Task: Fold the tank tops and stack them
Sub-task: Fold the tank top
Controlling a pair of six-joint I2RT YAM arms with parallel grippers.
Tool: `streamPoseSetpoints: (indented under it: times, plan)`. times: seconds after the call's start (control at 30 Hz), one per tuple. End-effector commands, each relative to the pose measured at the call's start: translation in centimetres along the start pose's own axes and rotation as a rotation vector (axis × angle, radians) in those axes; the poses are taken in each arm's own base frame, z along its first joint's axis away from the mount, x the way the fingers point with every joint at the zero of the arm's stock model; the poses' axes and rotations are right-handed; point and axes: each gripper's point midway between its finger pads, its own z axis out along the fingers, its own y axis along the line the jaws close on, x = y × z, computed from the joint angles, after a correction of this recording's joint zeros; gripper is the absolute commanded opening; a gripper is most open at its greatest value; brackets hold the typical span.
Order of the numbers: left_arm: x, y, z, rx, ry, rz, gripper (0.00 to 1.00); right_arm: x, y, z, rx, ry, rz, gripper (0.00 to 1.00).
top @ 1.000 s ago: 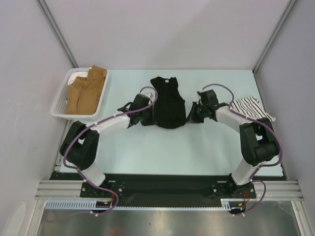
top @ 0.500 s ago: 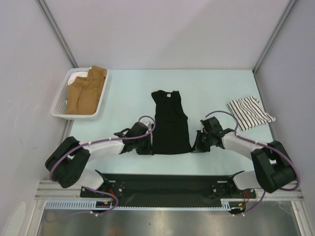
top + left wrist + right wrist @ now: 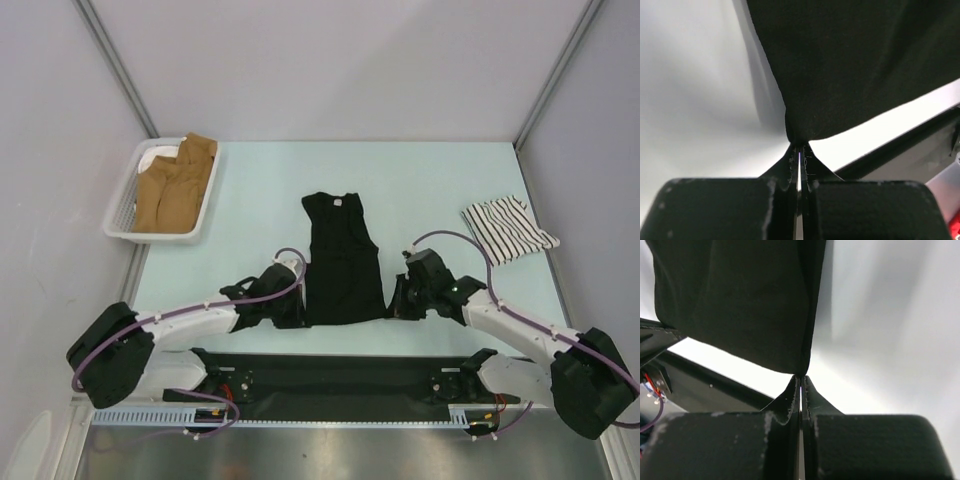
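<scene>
The black tank top (image 3: 342, 262) lies flat and lengthwise in the middle of the table, neck at the far end, hem at the near edge. My left gripper (image 3: 296, 312) is shut on the hem's left corner, seen pinched at the fingertips in the left wrist view (image 3: 799, 142). My right gripper (image 3: 396, 304) is shut on the hem's right corner, pinched in the right wrist view (image 3: 801, 376). The striped tank top (image 3: 508, 227) lies folded at the right side of the table, apart from both grippers.
A white basket (image 3: 125, 212) with folded tan cloth (image 3: 175, 185) stands at the back left. The table's near edge and the black base rail (image 3: 330, 372) lie just on the near side of the grippers. Grey walls enclose the table.
Both grippers have pulled the black tank top's hem toward the near edge. The top has slid nearer and stretched out flat. The striped top has not moved.
</scene>
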Motion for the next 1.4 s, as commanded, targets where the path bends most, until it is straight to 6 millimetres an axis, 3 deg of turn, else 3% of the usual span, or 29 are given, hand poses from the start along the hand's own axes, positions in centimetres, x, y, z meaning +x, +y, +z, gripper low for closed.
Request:
streamPoseSetpoints:
  times: [0.0,0.13,0.37,0.53,0.57,0.73,0.87,1.07,1.37]
  plan:
    - [-0.4,-1.3,-1.4,0.028,-0.034,-0.010,0.01,0.3,0.4,-1.0,0.018,-0.028,0.015,0.00]
    - [-0.9,-2.0,-3.0,0.032,-0.053,-0.002,0.01,0.1,1.2,-2.8,0.013,-0.061,-0.003,0.00]
    - [-3.1,-3.8,-5.6,0.033,-0.092,0.031,0.03,-2.8,3.1,-5.7,0.012,-0.146,-0.071,0.00]
    - [-6.5,-5.1,-6.9,0.018,-0.122,0.055,0.05,-6.8,4.8,-6.2,-0.009,-0.188,-0.108,0.00]
    - [-8.0,-5.4,-7.5,0.017,-0.143,0.064,0.05,-7.5,4.9,-6.1,-0.011,-0.198,-0.108,0.00]
    - [-11.6,-4.8,-7.2,0.005,-0.156,0.056,0.04,-13.3,6.5,-7.0,-0.044,-0.276,-0.109,0.00]
    - [-15.4,-4.7,-7.7,0.002,-0.191,0.043,0.04,-16.8,7.4,-6.1,-0.063,-0.270,-0.105,0.00]
    - [-19.7,-4.6,-6.9,0.029,-0.195,0.022,0.04,-21.6,8.9,-5.7,-0.119,-0.314,-0.080,0.00]
    - [-25.5,-3.0,-3.9,0.056,-0.177,-0.046,0.03,-27.5,7.6,-1.8,-0.122,-0.294,-0.022,0.00]
